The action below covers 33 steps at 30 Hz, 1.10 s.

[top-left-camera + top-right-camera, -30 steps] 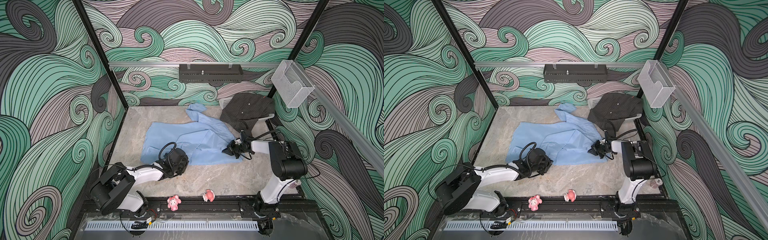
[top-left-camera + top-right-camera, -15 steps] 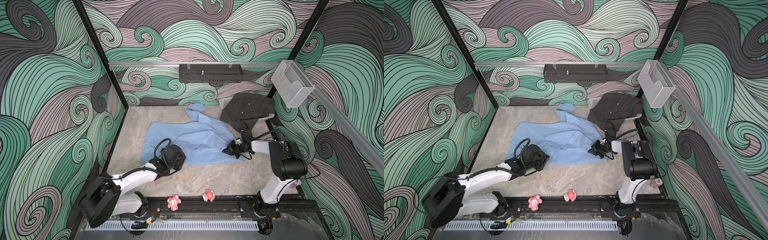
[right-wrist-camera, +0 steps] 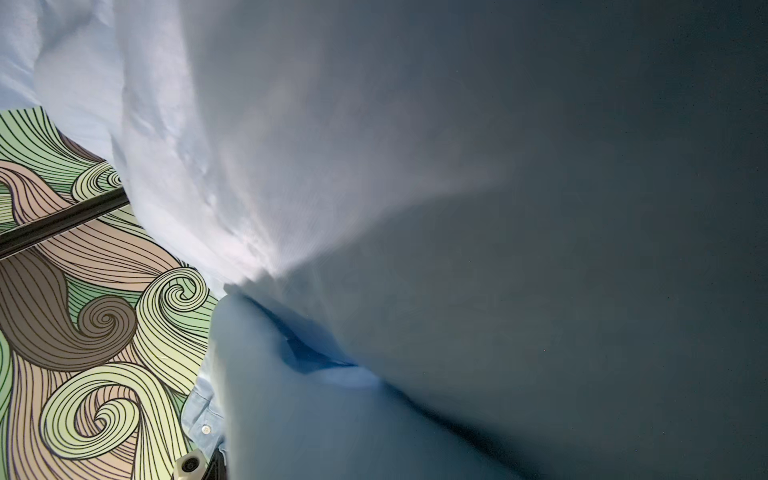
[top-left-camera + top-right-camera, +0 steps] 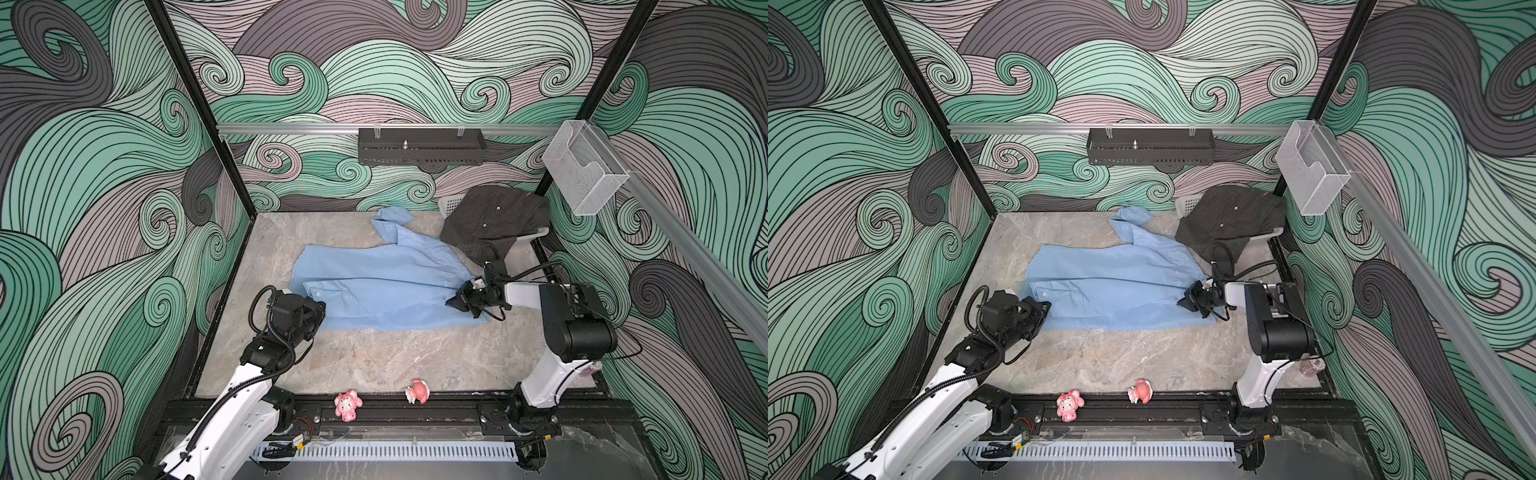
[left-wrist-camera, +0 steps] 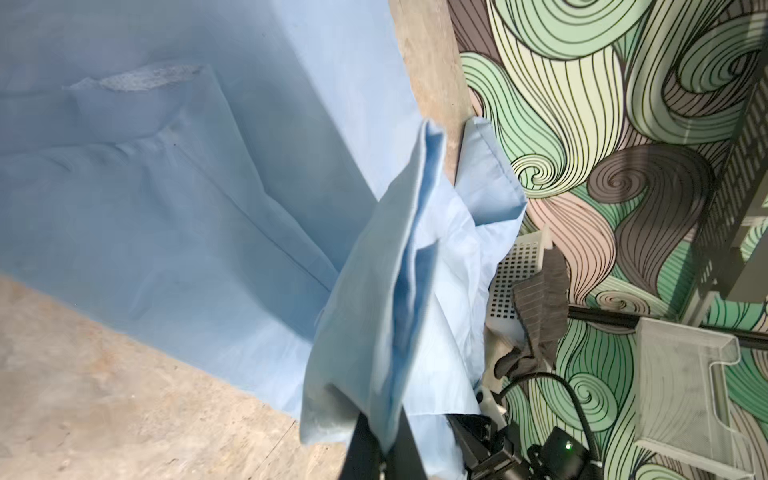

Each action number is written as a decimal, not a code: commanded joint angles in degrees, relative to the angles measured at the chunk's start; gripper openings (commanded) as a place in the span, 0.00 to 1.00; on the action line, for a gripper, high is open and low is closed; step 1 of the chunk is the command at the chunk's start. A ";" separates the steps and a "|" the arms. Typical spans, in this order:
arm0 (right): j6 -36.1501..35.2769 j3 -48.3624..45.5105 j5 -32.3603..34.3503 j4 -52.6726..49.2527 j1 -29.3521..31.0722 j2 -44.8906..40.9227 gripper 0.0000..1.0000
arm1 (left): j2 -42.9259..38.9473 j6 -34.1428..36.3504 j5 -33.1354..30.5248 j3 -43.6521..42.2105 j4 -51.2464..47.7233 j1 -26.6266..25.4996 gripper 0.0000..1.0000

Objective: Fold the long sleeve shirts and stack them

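The light blue shirt (image 4: 386,282) (image 4: 1121,282) lies spread across the middle of the marble floor, one sleeve reaching toward the back wall. My left gripper (image 4: 318,305) (image 4: 1045,307) sits at its near left corner. In the left wrist view it (image 5: 384,440) is shut, with a bunched fold of the blue shirt (image 5: 374,311) pinched between the fingers (image 5: 363,440). My right gripper (image 4: 453,301) (image 4: 1185,302) rests on the shirt's right edge. Blue cloth (image 3: 374,208) fills the right wrist view and hides its jaws. The dark pinstriped shirt (image 4: 494,220) (image 4: 1229,216) is heaped at the back right.
The dark shirt lies over a white perforated basket (image 4: 451,204) (image 5: 515,274). Two pink toys (image 4: 348,405) (image 4: 417,390) sit on the front rail. A clear plastic bin (image 4: 582,174) hangs on the right rail and a black tray (image 4: 422,146) on the back wall.
My left arm has swung left along the shirt's near edge to its left corner, and its gripper has closed on the cloth. The right arm has stayed in place.
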 commanded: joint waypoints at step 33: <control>-1.07 -13.09 5.18 -11.48 5.22 -22.31 0.01 | 20.36 8.49 29.88 37.31 15.58 2.37 0.00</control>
